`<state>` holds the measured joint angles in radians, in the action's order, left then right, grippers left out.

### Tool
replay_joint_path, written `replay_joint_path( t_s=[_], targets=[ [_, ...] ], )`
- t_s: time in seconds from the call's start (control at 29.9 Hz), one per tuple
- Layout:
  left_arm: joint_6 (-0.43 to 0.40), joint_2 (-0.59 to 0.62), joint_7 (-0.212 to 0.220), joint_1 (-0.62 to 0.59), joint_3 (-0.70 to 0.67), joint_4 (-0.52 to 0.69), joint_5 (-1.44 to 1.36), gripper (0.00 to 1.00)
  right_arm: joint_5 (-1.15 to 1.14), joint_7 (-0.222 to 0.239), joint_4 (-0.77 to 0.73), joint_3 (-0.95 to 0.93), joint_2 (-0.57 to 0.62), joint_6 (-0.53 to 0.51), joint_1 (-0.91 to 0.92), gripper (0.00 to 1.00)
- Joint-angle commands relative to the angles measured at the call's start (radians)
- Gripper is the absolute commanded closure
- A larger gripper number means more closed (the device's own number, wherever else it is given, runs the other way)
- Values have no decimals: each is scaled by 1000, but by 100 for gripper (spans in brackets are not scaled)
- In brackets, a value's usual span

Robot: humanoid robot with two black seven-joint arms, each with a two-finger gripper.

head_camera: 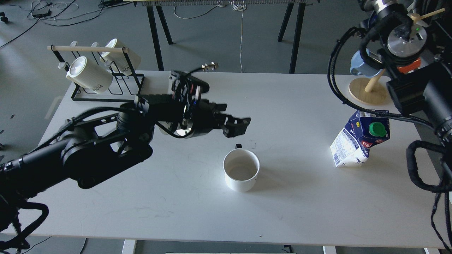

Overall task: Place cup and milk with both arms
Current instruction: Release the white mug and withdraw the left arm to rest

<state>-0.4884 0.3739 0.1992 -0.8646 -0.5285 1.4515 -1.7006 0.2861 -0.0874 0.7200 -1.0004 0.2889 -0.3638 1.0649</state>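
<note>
A white cup (242, 169) stands upright on the white table (289, 106), just right of the middle, with nothing holding it. My left gripper (236, 120) is open and empty; it hovers above and slightly behind and left of the cup. A blue and white milk carton (358, 144) with a green cap stands upright near the table's right edge, untouched. My right arm (416, 84) rises along the right edge behind the carton. Its gripper is out of view.
A black wire rack (106, 90) holding two white mugs stands at the back left. A wooden mug tree (367, 92) with a blue cup (363, 65) stands at the back right, close to my right arm's cables.
</note>
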Motion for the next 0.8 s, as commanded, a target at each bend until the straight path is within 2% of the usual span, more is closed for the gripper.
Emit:
replay_joint_path(
  t_s=[0.0, 0.17, 0.33, 0.53, 0.6, 0.77],
  targets=[
    [0, -4, -1, 7, -178, -42, 164, 14, 4, -3, 175, -46, 96, 0, -112, 1],
    [0, -10, -4, 7, -370, -265, 569, 14, 37, -9, 329, -67, 237, 2, -229, 1],
    [0, -4, -12, 4, -481, -463, 919, 14, 123, -15, 487, -73, 397, -12, -379, 1],
    [0, 0, -75, 16, -528, -591, 1312, 10, 137, -41, 619, -196, 441, -73, -670, 1],
    [0, 3, -77, 16, -528, -612, 1456, 6, 142, -48, 653, -271, 447, -92, -782, 1],
    [0, 11, -81, 15, -541, -646, 1665, 5, 150, -49, 736, -391, 452, -125, -1064, 1]
  ],
)
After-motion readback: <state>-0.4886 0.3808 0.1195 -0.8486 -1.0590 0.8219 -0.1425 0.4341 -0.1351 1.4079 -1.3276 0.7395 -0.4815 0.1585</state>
